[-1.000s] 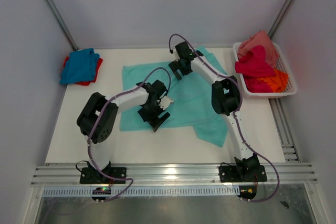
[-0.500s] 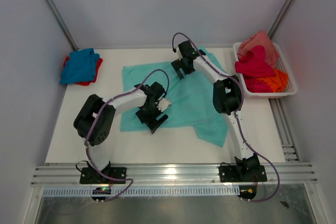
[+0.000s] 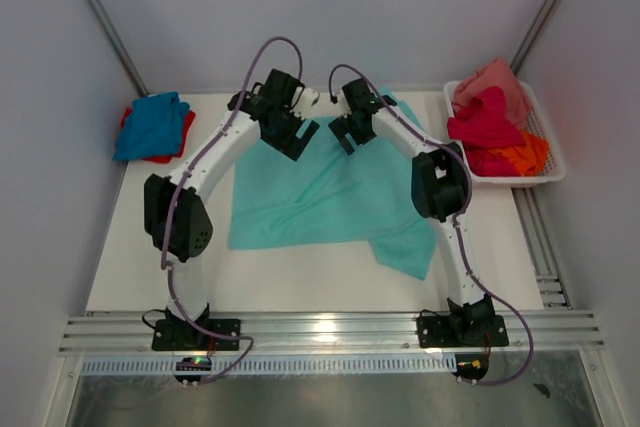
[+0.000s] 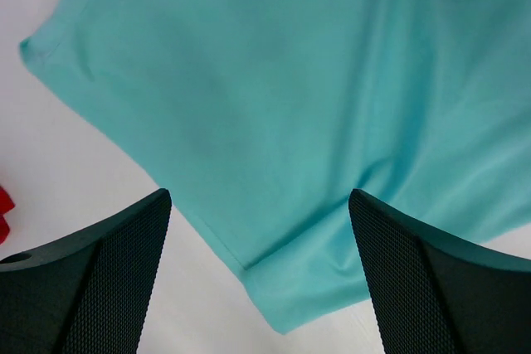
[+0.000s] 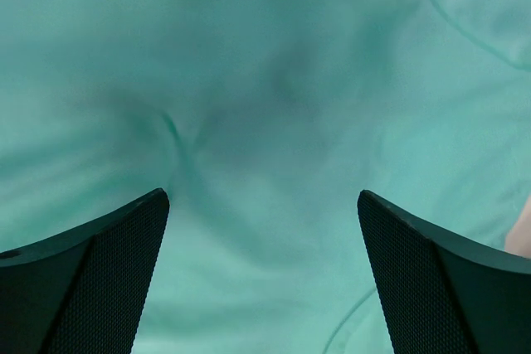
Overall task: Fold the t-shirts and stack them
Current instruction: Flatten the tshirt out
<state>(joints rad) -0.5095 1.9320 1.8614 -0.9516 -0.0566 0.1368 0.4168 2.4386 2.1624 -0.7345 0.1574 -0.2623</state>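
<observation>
My left claw (image 3: pixel 297 137) has swung from the near edge of the teal shirt (image 3: pixel 330 197) to over the middle of its far edge, jaws spread, nothing held. My right claw (image 3: pixel 350 135) waits at the far hem, also released and empty. The shirt lies spread mid-table (image 3: pixel 300 282). Judgement: the claws are not yet placed to start a fold from the far edge.

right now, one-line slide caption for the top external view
Left gripper and right gripper, both open, poised over the far edge of the spread mint-teal t-shirt; blue tee at far left.

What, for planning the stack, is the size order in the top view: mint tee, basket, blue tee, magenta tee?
1. mint tee
2. basket
3. blue tee and magenta tee: they look alike, and the magenta one is bunched, so unranked.
</observation>
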